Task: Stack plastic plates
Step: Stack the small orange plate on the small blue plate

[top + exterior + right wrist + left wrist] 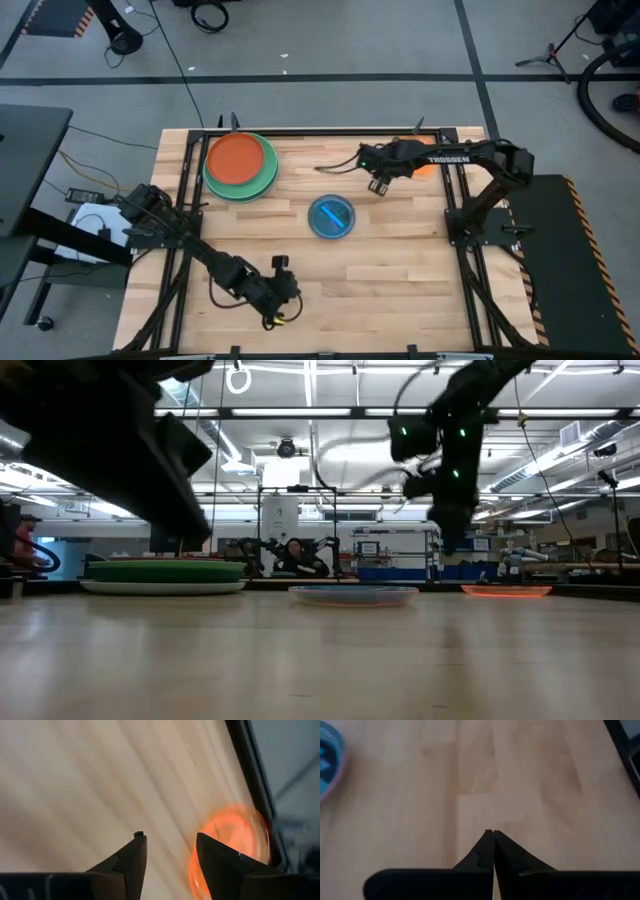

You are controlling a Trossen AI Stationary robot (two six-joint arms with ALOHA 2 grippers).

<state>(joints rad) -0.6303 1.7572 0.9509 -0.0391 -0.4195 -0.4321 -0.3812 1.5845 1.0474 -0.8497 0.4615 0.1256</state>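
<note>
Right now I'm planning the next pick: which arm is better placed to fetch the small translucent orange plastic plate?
Right. The right gripper is open beside the small translucent orange plastic plate at the table's far right corner; the left gripper is shut at the near edge.

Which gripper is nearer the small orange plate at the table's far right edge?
Right. The right gripper hangs just beside the orange plate; the left gripper sits across the table near the front edge.

Plates on the wooden table

A stack of big plates (pixel 241 165) lies flat, red-orange on top, green below. A small blue stack (pixel 331 216) sits near the middle. A small orange plate (pixel 424 167) lies by the far edge.
</note>
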